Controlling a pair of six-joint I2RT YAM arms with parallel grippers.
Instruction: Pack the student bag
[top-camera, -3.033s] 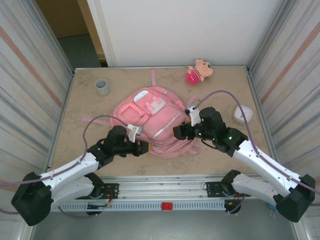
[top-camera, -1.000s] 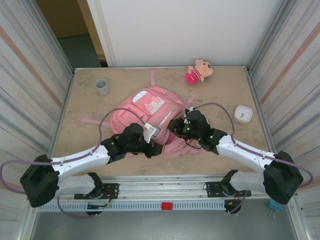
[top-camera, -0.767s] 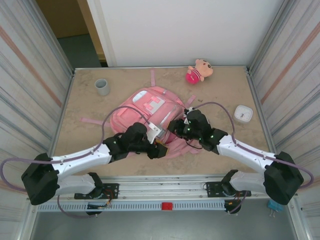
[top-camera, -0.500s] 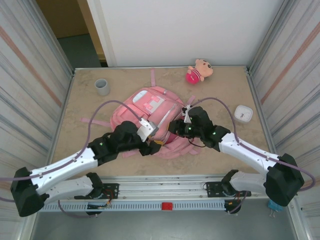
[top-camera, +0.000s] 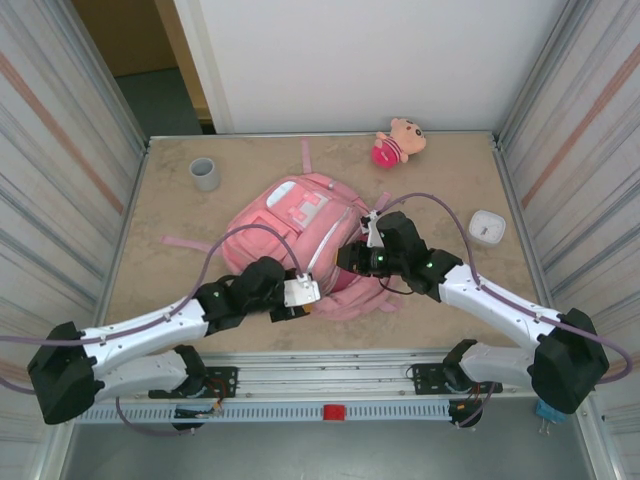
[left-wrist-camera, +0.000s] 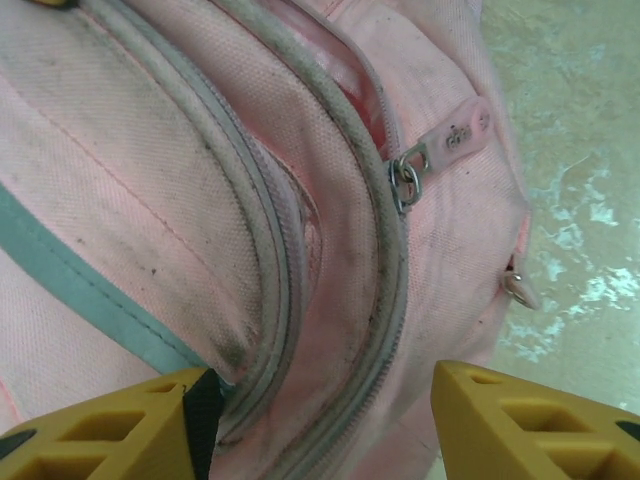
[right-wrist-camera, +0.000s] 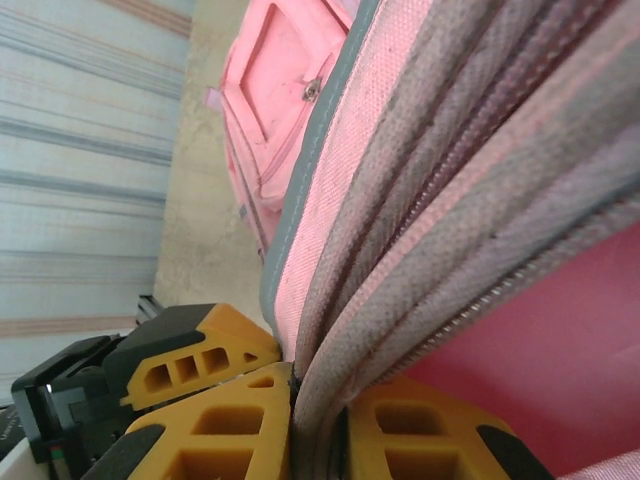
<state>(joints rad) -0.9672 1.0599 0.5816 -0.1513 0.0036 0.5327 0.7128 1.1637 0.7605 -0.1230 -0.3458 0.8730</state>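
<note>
1. The bag lies flat in the middle of the table, a little nearer its near edge, with the front pockets facing up.
2. The right gripper is clamped on the bag's zip-edged rim at its right side, with a fold of fabric pinched between the pads.
3. The left gripper stands open over the near end of the bag. Its fingers straddle the zip seam and grip nothing.
4. Risk: the right pinch takes only a thin fold, so a pull could slip it free and let the mouth fall shut.
5. Risk: the zip tab is small, flat and off to one side of the open jaws. If they close where they are, they would likely catch cloth and not the tab.
6. Risk: the bag is limp, so tugging from one side may drag it across the table without opening it.
7. Materials: the bag is soft woven pink canvas, grubby along its corded zip ridges, with a grey-green trim band, a metal ring and a translucent pink tab.
8. Further out, a plush doll sits by the far edge, a grey cup is at the far left, and a small white box is near the right edge.
</note>
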